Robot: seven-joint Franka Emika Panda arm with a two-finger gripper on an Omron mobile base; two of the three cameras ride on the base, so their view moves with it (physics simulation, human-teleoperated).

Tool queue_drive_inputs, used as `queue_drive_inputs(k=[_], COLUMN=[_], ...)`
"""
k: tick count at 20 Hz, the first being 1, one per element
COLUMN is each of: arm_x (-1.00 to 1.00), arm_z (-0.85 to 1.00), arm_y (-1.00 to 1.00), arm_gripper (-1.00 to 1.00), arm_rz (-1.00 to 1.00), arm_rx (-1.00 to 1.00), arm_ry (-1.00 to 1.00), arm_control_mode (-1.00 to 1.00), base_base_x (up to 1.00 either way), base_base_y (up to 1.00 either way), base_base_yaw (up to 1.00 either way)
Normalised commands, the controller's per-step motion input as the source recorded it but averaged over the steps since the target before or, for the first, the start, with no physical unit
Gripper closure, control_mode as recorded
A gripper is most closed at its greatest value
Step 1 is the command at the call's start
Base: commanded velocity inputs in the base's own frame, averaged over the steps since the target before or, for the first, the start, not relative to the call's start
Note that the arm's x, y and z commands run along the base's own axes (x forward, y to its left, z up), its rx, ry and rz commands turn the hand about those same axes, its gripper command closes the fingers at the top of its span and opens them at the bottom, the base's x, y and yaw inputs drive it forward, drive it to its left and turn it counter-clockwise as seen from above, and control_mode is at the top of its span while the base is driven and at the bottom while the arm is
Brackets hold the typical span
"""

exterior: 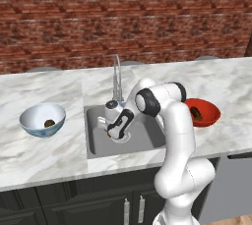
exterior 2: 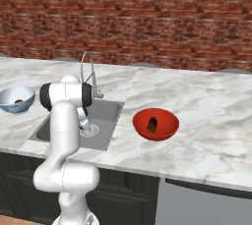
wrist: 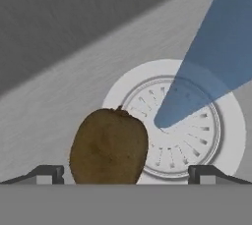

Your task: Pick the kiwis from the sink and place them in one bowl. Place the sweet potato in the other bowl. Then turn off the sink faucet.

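Note:
My gripper (exterior: 114,133) reaches down into the sink (exterior: 98,138), open, just above the basin floor. In the hand view a brown kiwi (wrist: 108,148) lies between the two spread fingertips (wrist: 47,174), beside the round white drain (wrist: 197,143), and the fingers do not touch it. A blue stream of water (wrist: 209,57) falls onto the drain from the faucet (exterior: 117,76). Another kiwi (exterior: 49,123) rests in the white and blue bowl (exterior: 34,116) left of the sink. The sweet potato (exterior: 197,112) lies in the red bowl (exterior: 209,116) on the right.
The marble counter (exterior: 59,91) runs on both sides of the sink, with a brick wall (exterior: 123,17) behind. The faucet stands right behind my hand. Dark cabinets sit below, and my own arm hides the gripper in the right base view.

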Motion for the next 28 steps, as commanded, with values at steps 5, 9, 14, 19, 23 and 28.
queue_drive_inputs(k=[5,9,14,19,23,28], arm_x=[0.33,0.21,0.05,-0.06,-0.28,-0.39], arm_z=[-0.22,-0.25,-0.26,-0.04,0.18,0.48], arm_y=[0.00,0.00,0.00,-0.09,-0.21,-0.10], arm_gripper=[-1.00,-1.00,1.00,1.00,1.00,1.00], arm_rz=[-0.02,-0.01,-0.02,-0.04,-0.06,-0.03], arm_rx=[0.00,0.00,0.00,0.00,0.01,0.01], arm_ry=[0.00,0.00,0.00,0.00,0.00,0.00], arm_control_mode=[-1.00,-1.00,-1.00,-1.00,-1.00,-1.00], base_base_x=[0.00,0.00,0.00,0.00,0.00,0.00], base_base_y=[0.00,0.00,0.00,0.00,0.00,0.00], base_base_yaw=[0.00,0.00,0.00,0.00,0.00,0.00])
